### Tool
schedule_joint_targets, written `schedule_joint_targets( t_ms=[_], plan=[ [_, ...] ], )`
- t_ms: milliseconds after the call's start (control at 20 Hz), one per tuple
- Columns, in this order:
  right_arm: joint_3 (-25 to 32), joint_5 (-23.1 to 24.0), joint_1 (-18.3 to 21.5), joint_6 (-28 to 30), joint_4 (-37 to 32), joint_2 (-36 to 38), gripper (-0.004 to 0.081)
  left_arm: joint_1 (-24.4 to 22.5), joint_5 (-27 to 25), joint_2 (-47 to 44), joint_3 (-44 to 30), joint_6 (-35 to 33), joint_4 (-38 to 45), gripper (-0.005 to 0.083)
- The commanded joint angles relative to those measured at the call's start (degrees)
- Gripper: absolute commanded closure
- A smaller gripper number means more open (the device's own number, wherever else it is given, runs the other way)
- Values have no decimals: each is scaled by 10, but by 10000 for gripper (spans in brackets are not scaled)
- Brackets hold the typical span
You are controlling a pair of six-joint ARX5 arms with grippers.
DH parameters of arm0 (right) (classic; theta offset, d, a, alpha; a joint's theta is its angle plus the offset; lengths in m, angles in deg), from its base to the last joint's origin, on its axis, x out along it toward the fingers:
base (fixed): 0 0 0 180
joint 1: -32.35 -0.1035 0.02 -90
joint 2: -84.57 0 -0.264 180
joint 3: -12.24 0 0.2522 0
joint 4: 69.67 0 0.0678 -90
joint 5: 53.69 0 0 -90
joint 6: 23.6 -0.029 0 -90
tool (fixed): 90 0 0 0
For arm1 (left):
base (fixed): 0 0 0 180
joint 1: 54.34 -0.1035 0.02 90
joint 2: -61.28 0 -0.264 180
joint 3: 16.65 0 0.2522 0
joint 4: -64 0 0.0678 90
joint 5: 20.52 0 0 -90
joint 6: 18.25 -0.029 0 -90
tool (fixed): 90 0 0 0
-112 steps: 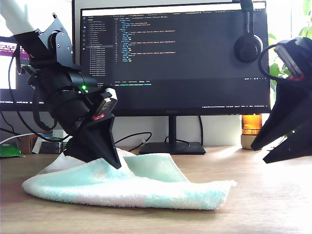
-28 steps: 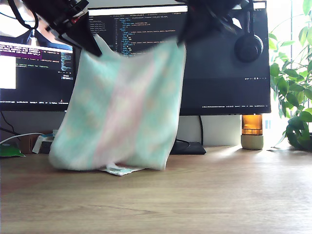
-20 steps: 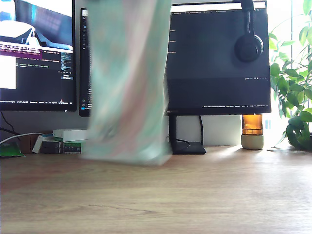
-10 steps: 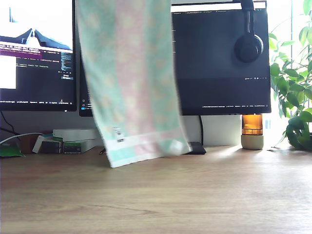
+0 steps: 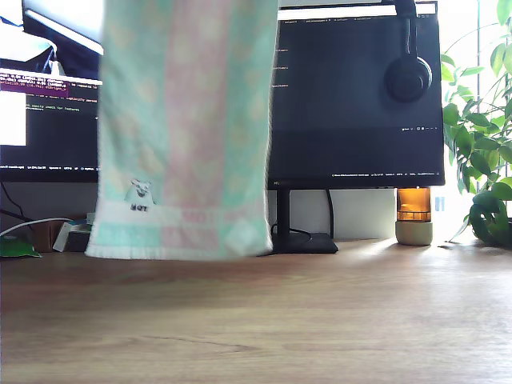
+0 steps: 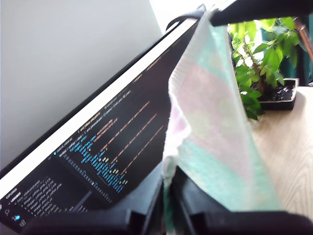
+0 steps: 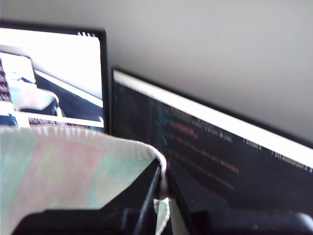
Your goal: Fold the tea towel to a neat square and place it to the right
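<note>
The counter (image 5: 336, 320) lies bare and wooden below two monitors; the dark code monitor (image 5: 356, 96) carries headphones (image 5: 406, 76) at its upper corner. The tea towel (image 5: 184, 136) hangs lengthwise in front of the screens toward the exterior view's left, its hem just above the counter. My first end effector (image 6: 168, 208) is clamped on one top corner, cloth rising from its jaws. My second end effector (image 7: 164, 196) pinches another corner, the towel draped beside it.
</note>
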Motion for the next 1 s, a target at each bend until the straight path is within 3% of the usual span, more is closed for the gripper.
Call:
schedule_joint_targets(
  t_ms=[0, 400, 650, 950],
  plan=[
    [-4, -1, -5, 3, 1, 4, 781, 0, 2, 11, 0, -8, 4, 797],
    [-4, 7, 14, 18, -74, -76, 781, -7, -11, 98, 4, -28, 82, 797],
    [-10, 6, 27, 16, -140, -84, 781, -24, -14, 108, 28, -28, 120, 797],
    [-19, -16, 32, 14, -103, -84, 781, -30, 23, 108, 56, -23, 62, 797]
  ],
)
